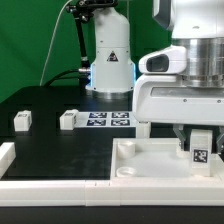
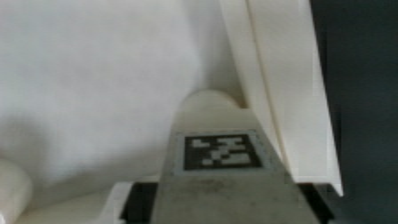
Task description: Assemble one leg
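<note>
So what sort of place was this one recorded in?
Most likely a robotics lab bench: a black table against a green backdrop, a marker board of fiducial tags fixed on it, and loose white furniture parts such as a tagged leg in the gripper.

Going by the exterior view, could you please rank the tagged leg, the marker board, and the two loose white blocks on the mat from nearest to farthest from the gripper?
1. The leg, between the gripper jaws, over the white tray-like part.
2. The marker board, mid-table.
3. The nearer loose block, at that board's left end.
4. The far loose block, far left.
</note>
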`<act>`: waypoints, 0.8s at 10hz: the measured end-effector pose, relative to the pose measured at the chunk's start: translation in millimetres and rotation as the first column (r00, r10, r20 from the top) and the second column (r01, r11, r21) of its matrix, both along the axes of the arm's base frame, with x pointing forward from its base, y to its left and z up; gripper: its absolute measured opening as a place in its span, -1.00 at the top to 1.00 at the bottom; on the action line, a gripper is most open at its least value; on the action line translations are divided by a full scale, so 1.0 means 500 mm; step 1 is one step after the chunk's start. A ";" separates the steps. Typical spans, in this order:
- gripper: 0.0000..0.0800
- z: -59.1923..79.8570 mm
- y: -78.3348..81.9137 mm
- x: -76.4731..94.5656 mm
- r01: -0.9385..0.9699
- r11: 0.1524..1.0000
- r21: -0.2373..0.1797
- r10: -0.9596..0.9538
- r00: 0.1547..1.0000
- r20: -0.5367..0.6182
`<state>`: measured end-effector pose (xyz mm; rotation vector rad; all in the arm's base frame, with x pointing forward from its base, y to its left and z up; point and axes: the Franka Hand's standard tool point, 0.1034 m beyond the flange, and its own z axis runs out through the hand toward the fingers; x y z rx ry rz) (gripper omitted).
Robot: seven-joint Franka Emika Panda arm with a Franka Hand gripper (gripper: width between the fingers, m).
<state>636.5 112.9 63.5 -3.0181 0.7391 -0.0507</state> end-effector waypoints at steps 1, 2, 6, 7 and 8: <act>0.28 0.000 -0.010 -0.002 0.062 0.998 -0.006 -0.062 0.998 -0.005; 0.28 0.000 -0.015 -0.003 0.108 0.994 -0.009 -0.108 0.994 -0.006; 0.25 0.001 -0.041 -0.007 0.272 0.962 -0.034 -0.272 0.962 -0.002; 0.25 0.000 -0.042 -0.007 0.270 0.962 -0.034 -0.270 0.963 -0.002; -0.01 -0.001 -0.042 -0.007 0.270 0.962 -0.034 -0.270 0.963 -0.003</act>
